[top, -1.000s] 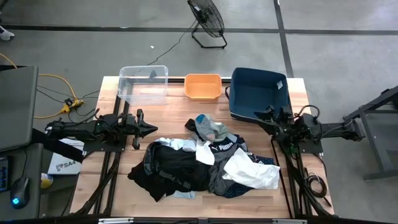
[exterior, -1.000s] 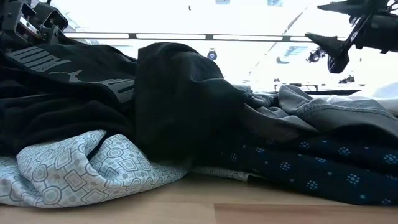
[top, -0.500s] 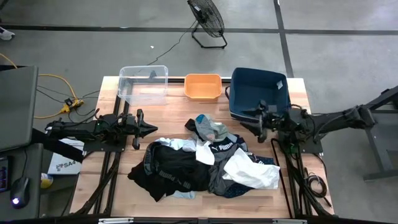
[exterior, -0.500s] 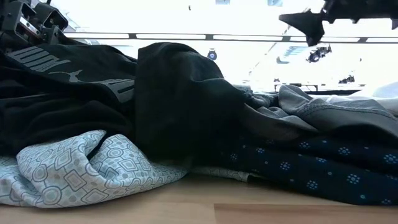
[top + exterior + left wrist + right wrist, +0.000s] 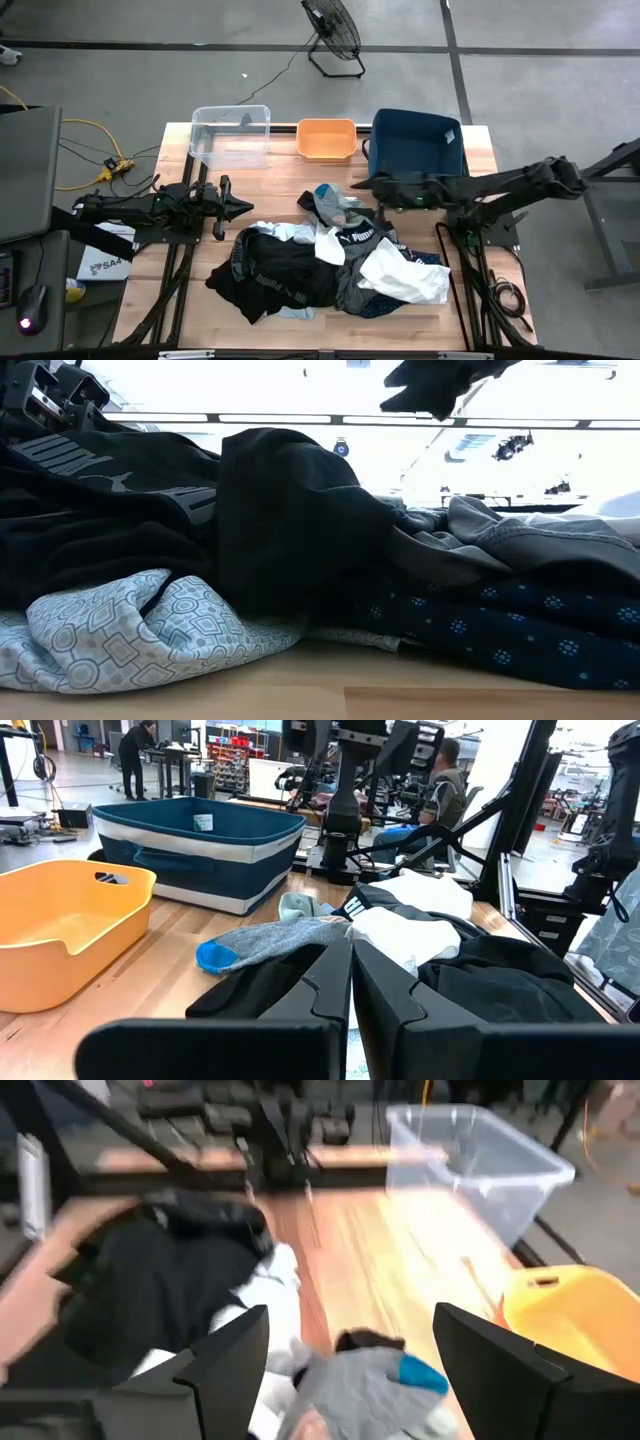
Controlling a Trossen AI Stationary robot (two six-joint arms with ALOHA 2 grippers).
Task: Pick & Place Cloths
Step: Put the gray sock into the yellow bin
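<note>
Grey sock (image 5: 337,208) with the blue toe is the obvious first pick: it sits on the far edge of the cloths (image 5: 325,262), loose, barely overlapped by the white and black pieces. The pile lies mid-counter (image 5: 180,290), nearer the front edge; the clear bin (image 5: 231,135), orange bin (image 5: 326,139) and blue bin (image 5: 415,148) line the far edge.

Right pincer (image 5: 381,191) is stretched out over the counter, just right of the sock and above it, fingers spread wide with nothing between them; the right wrist view looks down on the sock's blue toe (image 5: 420,1374) between the two fingers. Left pincer (image 5: 240,207) is parked at the left of the pile, fingers pressed together, empty.

My read, step in hand is the approach for the grasp. Suggestions:
- Centre over the sock's bunched middle, not the thin toe end, so both fingers get fabric.
- Go down until the tips press into the cloth, then clamp. Too high and it slips out.
- Lift straight up and check nothing is dragged along, the white piece (image 5: 329,245) touches the sock's near end.
- Blue bin is just beside the right arm, shortest carry if that's the target. Can't tell from here which bin is meant.
</note>
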